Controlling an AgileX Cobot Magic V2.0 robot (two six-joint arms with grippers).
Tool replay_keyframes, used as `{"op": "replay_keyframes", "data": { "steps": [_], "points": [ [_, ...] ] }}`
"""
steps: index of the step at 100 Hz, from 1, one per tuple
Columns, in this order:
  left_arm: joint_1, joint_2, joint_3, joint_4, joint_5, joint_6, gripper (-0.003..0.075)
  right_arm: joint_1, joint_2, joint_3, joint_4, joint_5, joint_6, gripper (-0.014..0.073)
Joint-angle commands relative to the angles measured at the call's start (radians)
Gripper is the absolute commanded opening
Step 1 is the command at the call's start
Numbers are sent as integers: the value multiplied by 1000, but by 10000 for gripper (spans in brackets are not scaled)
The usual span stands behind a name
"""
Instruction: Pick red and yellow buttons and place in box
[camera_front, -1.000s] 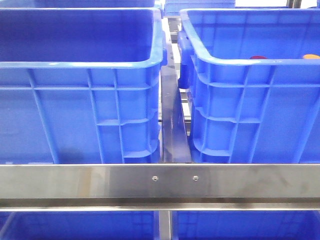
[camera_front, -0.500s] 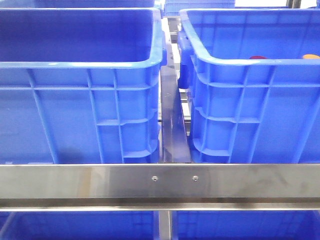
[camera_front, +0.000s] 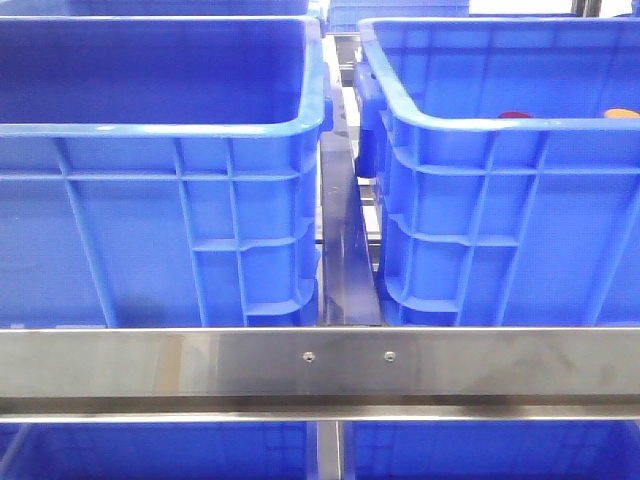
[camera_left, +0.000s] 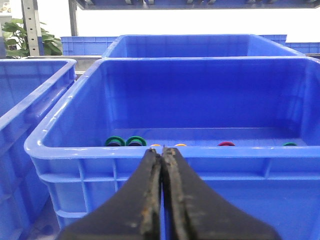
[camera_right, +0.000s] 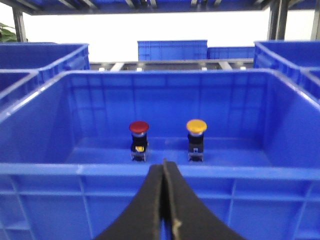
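The red button (camera_right: 139, 127) and the yellow button (camera_right: 196, 126) stand upright on black bases on the floor of a blue crate. In the front view their tops, red (camera_front: 515, 115) and yellow (camera_front: 622, 113), peek over the near rim of the box (camera_front: 470, 130), the right crate with pale lit walls. My right gripper (camera_right: 164, 163) is shut and empty, outside that crate's near wall (camera_right: 160, 200), below its rim. My left gripper (camera_left: 161, 149) is shut and empty before the near wall of another crate (camera_left: 75, 150). Neither gripper shows in the front view.
The left crate with dark inner walls (camera_front: 160, 125) stands beside the box, with a narrow gap (camera_front: 345, 230) between them. A steel rail (camera_front: 320, 365) runs across the front. Green rings (camera_left: 125, 141) and other small round pieces lie in the crate before my left gripper. More blue crates stand behind.
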Motion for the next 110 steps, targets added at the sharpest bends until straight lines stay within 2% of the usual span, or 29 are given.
{"op": "replay_keyframes", "data": {
  "steps": [1, 29, 110],
  "points": [
    [2, -32, 49, -9, -73, 1, -19, -3, -26, -8, 10, -105, 7, -67],
    [2, -32, 49, -9, -73, 1, -19, -3, -26, 19, 14, -168, 9, -67],
    [2, -32, 49, -9, -73, 1, -19, -3, -26, 19, 14, -166, 9, -67]
  ]
}}
